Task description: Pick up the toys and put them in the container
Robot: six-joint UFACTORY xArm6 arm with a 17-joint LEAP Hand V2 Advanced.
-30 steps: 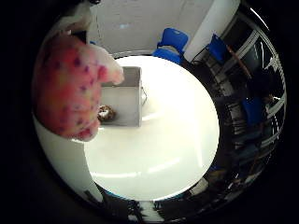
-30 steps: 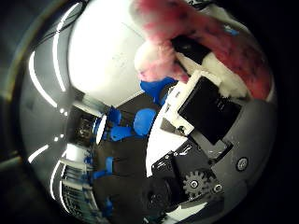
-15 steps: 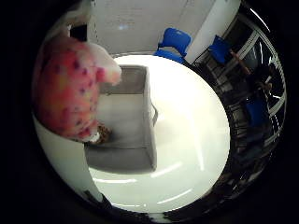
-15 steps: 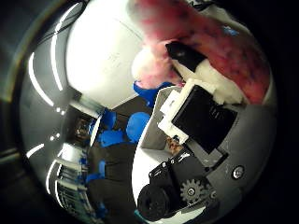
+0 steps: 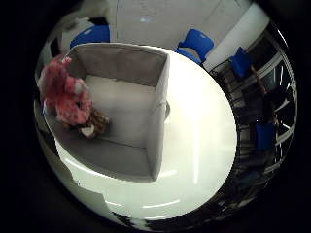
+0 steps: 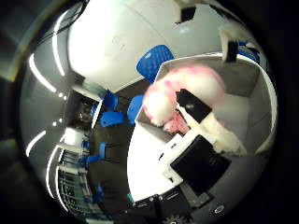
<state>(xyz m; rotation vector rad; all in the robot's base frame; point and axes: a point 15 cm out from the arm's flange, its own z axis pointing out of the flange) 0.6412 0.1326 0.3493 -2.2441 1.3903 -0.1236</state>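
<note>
Released since the earlier frame, the pink plush toy is falling into the grey container, beside a brown toy. Above the container, the hand has its fingers spread apart, holding nothing.

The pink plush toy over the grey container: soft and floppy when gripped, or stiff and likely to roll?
Probably soft: the pink plush toy looks fuzzy and lumpy. Likely light for its size, being stuffed. It seems unlikely to roll inside the grey container, beside a small brown toy.
</note>
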